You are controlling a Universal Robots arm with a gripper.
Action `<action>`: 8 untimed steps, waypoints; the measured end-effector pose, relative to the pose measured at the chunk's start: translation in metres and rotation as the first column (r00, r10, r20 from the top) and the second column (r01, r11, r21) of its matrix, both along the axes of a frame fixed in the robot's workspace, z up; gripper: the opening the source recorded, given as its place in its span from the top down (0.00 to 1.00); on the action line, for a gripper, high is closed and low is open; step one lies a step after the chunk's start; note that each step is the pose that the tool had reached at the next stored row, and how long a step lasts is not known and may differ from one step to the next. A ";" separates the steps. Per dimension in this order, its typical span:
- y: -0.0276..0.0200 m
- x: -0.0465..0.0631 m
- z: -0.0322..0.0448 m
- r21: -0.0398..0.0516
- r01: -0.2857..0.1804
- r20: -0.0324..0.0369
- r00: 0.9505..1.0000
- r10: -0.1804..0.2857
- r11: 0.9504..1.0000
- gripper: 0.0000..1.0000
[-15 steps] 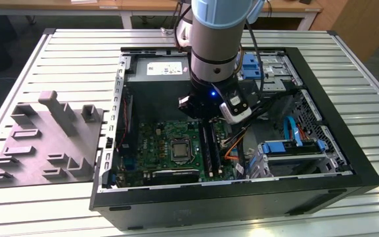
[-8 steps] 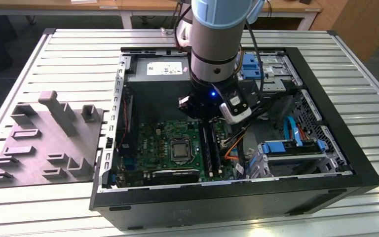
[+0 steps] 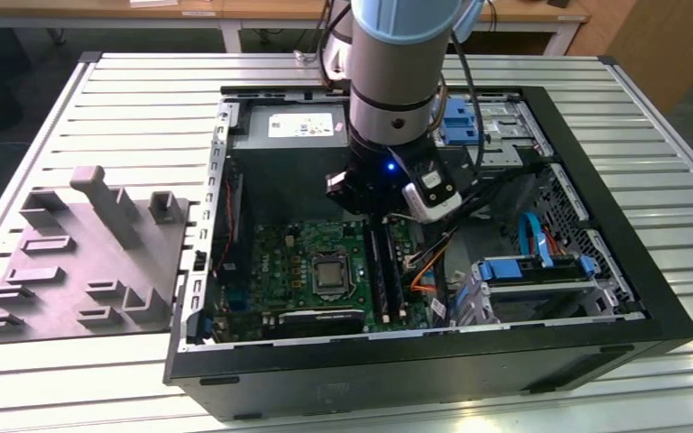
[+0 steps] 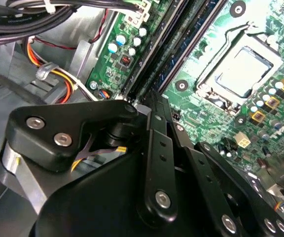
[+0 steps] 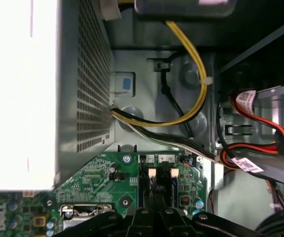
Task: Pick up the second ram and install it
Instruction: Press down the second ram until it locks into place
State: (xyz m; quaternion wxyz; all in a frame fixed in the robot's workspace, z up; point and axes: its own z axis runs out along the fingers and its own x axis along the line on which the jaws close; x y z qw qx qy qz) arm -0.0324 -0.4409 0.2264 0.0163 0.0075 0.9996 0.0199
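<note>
two black ram slots [image 3: 384, 271] on the motherboard [image 3: 286, 271] (6 o'clock below gripper [image 3: 377, 209]); fingers shut, holding nothing.

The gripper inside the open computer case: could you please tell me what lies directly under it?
Under the gripper lie the black memory slots on the green motherboard. The linkage covers part of the slots.

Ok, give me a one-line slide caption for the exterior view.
Arm's gripper lowered inside the open computer case, over the motherboard's memory slots.
</note>
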 end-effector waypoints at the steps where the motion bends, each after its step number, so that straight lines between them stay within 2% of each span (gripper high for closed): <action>1: 0.0000 0.000 0.0020 0.000 0.000 0.000 1.000 0.000 1.000 0.90; 6: 0.0000 0.000 0.0108 0.000 0.000 0.000 1.000 0.000 1.000 0.90; 8: 0.0000 0.000 0.0112 0.000 0.000 0.000 1.000 0.000 1.000 0.90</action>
